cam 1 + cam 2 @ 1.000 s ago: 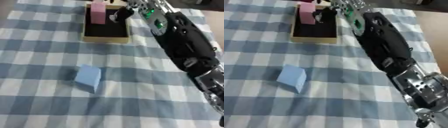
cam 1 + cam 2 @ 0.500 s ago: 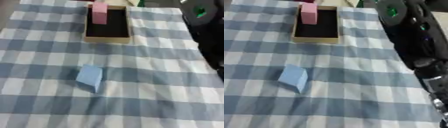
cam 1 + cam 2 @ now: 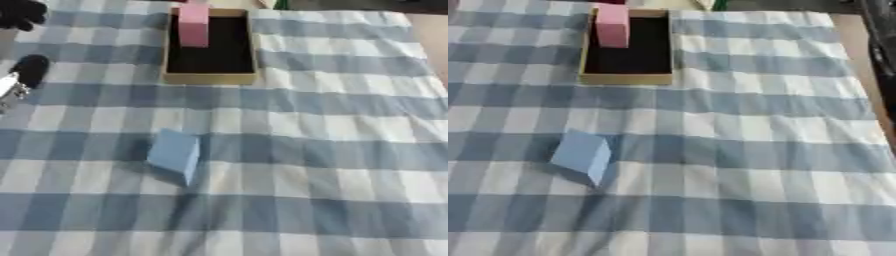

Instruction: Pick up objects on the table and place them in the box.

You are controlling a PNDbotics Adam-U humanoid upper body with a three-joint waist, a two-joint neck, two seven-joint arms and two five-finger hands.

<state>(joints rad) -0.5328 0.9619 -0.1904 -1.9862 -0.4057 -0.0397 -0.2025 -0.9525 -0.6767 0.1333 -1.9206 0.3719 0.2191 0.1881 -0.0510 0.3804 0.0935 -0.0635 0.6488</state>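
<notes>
— Checking the box (image 3: 210, 77) first: tan rim, dark inside, set at the far middle of the checked cloth (image 3: 350, 130). Holds what?
— Holds a pink block (image 3: 193, 25), upright against the far left end. Otherwise bare inside.
— And outside?
— Light blue block (image 3: 175, 154) lying on the cloth, well apart from the box, nearer side.
— Hands?
— Left hand (image 3: 21, 12) showing dark at the upper left edge; cannot tell open or curled. Right hand not seen.

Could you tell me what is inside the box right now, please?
One pink block stands at the far left end of the box. The rest shows only dark floor; the floor under the block is covered.
</notes>
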